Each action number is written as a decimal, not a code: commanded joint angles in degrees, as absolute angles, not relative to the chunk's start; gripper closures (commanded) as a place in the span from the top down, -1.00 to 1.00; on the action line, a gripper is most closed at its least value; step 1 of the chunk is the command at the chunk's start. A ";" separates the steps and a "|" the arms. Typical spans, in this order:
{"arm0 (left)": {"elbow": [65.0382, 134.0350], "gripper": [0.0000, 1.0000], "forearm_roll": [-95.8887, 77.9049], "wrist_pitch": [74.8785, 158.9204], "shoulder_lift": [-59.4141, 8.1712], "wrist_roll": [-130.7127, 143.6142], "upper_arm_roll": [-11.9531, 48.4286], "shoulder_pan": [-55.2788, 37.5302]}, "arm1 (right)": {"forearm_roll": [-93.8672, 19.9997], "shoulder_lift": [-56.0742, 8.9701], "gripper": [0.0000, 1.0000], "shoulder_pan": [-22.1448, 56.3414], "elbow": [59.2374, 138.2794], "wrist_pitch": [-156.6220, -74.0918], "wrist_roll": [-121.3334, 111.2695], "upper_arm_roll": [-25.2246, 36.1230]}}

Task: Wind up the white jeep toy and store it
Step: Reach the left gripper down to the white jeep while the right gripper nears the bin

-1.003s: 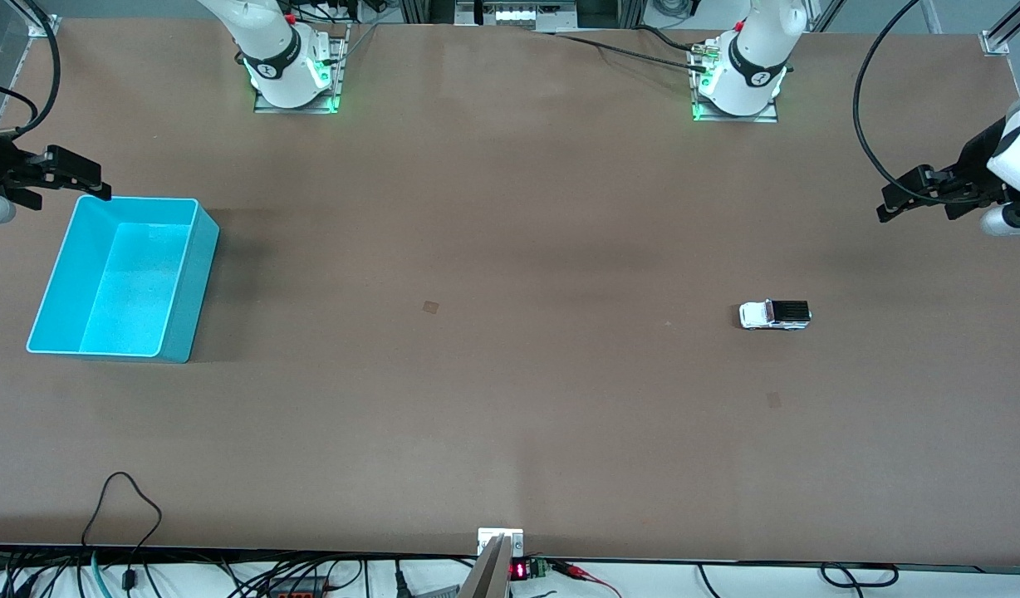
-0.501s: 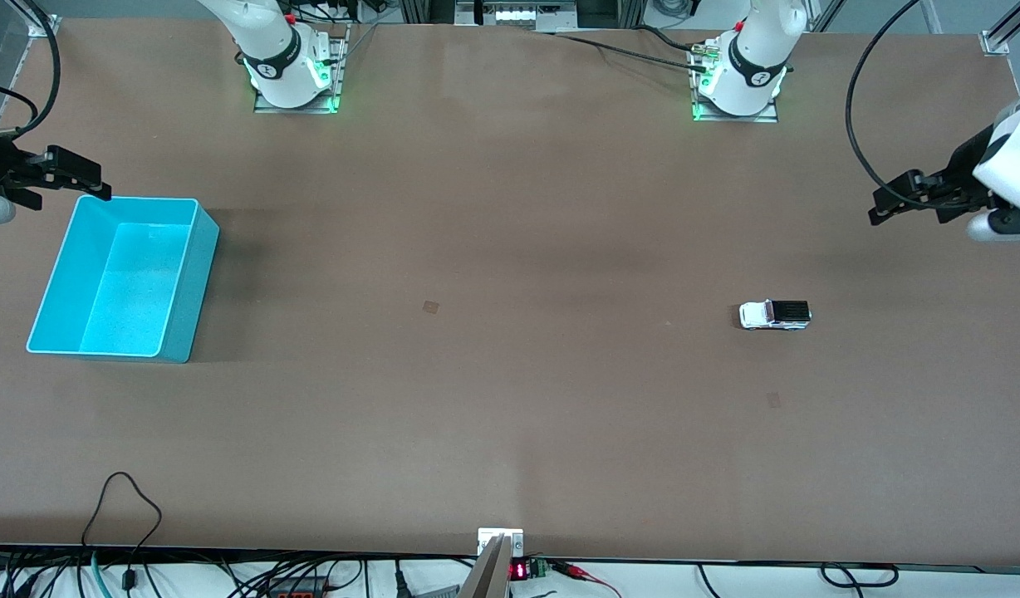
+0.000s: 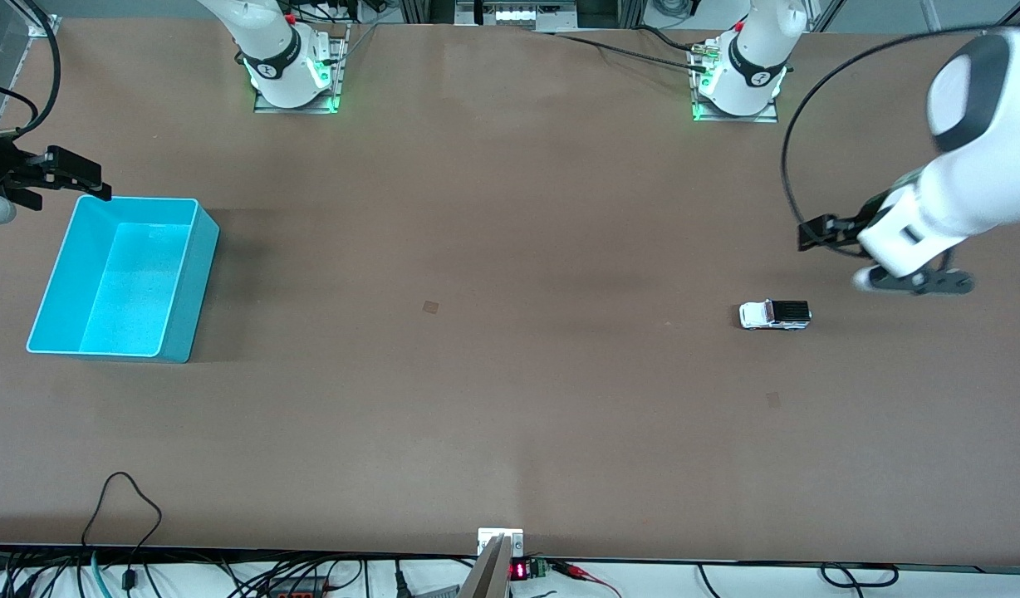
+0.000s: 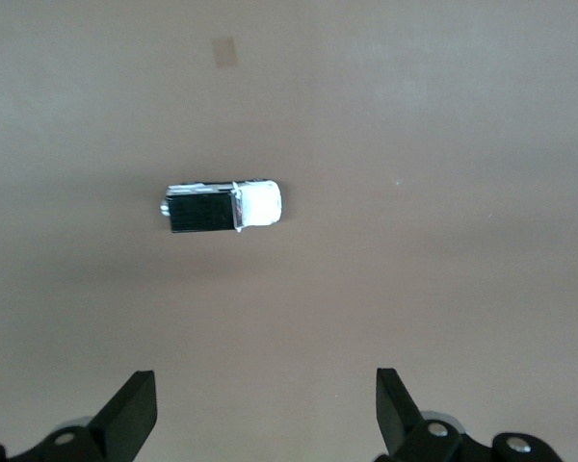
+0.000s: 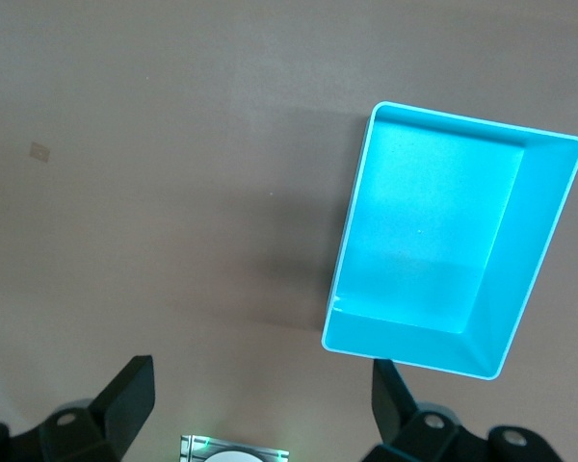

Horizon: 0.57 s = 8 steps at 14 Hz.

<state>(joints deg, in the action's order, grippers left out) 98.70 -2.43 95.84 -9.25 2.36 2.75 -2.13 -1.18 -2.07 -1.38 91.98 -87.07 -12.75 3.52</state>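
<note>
Jeep first: white jeep toy (image 3: 774,315) sits on its wheels on the brown table (image 3: 493,399), toward the left arm's end, black roof panel up, nothing touching it. In the left wrist view the toy (image 4: 223,207) lies on bare tabletop with the two dark fingertips (image 4: 132,414) spread wide apart, no contact w/ it.

Left gripper (image 3: 817,237) hangs in the air over the table just beside the toy, on the side toward the robot bases; fingers apart, holding nothing. White forearm and a black cable loop show above it in the front view.

Turquoise bin (image 3: 124,278) stands upright at the right arm's end of the table, well apart from the toy, nothing inside (its open top shows plainly in the right wrist view (image 5: 453,245)).

Right gripper (image 3: 74,178) waits over the table edge beside the bin's corner nearest the bases; its fingers (image 5: 125,399) are also spread, gripping nothing.

Small darker square patch (image 3: 430,306) on the tabletop approx. mid-table, btw. bin and toy; another one (image 3: 773,399) nearer the front camera than the toy.
</note>
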 commanded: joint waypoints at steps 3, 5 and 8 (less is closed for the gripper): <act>98.87 1.00 -1.41 99.75 -15.37 -2.95 2.55 -2.90 | -2.37 -2.90 1.00 -2.02 90.62 -85.96 -13.10 3.25; 100.71 1.00 -1.32 102.02 -17.04 -11.47 2.55 -1.77 | -2.37 -3.78 1.00 -2.11 90.62 -85.17 -13.18 3.25; 104.85 1.00 -1.32 108.88 -18.45 -26.05 2.55 1.05 | -1.85 -8.42 1.00 -1.85 90.61 -82.11 -12.84 3.25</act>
